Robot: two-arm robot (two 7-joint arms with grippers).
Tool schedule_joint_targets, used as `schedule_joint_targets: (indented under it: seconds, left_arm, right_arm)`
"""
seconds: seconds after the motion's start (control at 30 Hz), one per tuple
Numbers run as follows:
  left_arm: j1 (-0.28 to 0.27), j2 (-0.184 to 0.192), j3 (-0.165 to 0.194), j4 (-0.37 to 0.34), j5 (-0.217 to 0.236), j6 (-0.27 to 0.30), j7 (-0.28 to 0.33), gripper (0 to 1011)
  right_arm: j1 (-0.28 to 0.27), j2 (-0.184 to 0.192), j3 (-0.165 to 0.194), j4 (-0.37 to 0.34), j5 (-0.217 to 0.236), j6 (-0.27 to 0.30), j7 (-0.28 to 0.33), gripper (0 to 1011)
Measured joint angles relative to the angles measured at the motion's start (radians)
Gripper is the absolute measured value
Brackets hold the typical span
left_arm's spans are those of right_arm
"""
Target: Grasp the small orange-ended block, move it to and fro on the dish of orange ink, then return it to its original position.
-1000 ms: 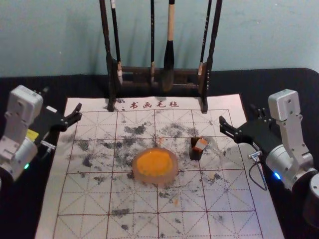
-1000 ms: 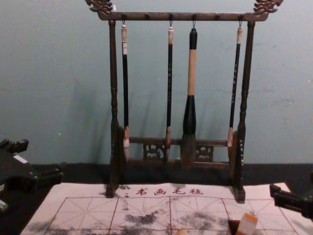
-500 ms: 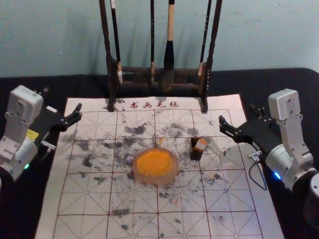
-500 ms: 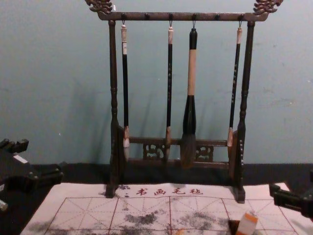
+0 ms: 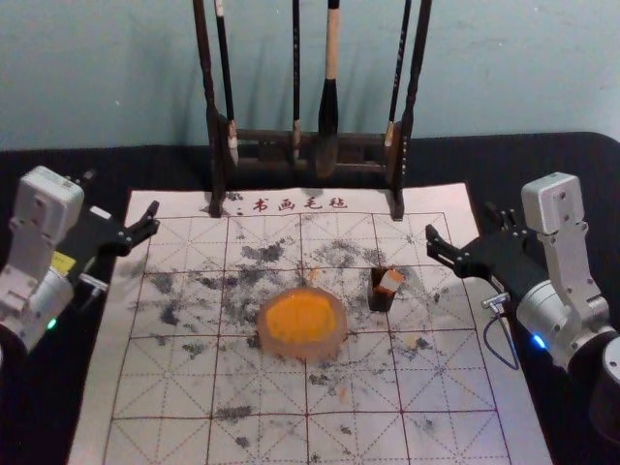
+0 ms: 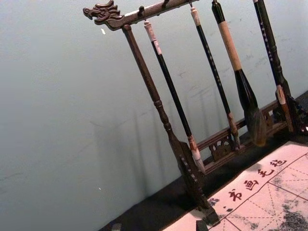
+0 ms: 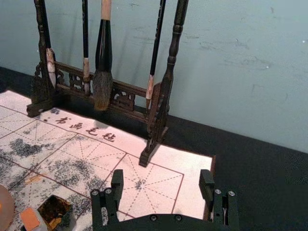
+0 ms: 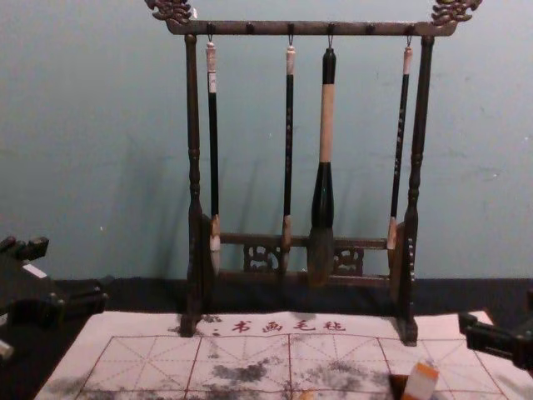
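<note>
The small white block with an orange end rests tilted at a dark square holder, right of the round dish of orange ink. In the right wrist view the block lies against the open-topped holder; whether its lower end touches the mat cannot be told. My right gripper hangs right of the block, apart from it; in its wrist view the gripper is open and holds nothing. At the mat's left edge, my left gripper stays parked, open and empty; its wrist view shows the gripper's tips.
A dark wooden rack with several hanging brushes stands at the mat's far edge, before the wall. The gridded, ink-stained mat lies on a black-covered table, with bare mat between the dish and my left gripper.
</note>
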Motion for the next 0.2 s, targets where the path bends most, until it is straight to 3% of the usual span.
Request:
schedule_joint_targets:
  seconds: [0.2]
  left_arm:
    - [0.0, 0.0, 0.0, 0.0, 0.0, 0.0, 0.0, 1001]
  right_arm:
    - [0.0, 0.0, 0.0, 0.0, 0.0, 0.0, 0.0, 1003]
